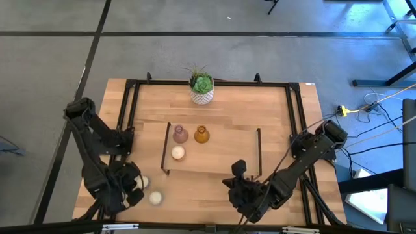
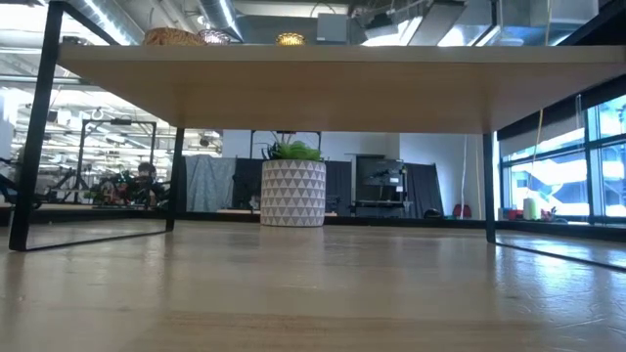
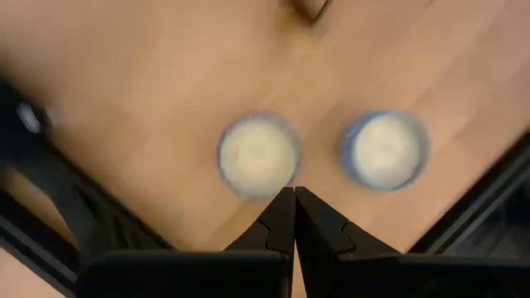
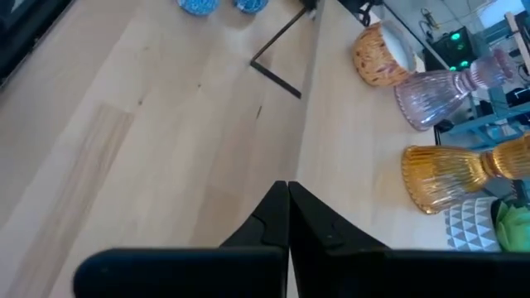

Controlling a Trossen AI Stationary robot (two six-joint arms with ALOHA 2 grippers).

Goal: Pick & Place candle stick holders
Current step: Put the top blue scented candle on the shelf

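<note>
My left claw (image 3: 293, 217) hangs pinched fully shut and empty, just above two low blue holders (image 3: 258, 155) (image 3: 385, 150) that sit side by side on the tabletop (image 1: 273, 110) near its front-left corner. My right claw (image 4: 286, 213) is likewise closed on nothing, waiting over the front right. Further out, a raised wooden shelf (image 1: 214, 159) already carries a mottled orange-brown holder (image 1: 177, 153), a pink holder (image 1: 180, 134) and an amber holder (image 1: 201, 134); a potted plant (image 1: 201, 88) stands at the far edge. The risk, I judge: descending with my fingers shut would knock a holder instead of straddling it, and the pair stands close enough that opening wide could shove the neighbour.
</note>
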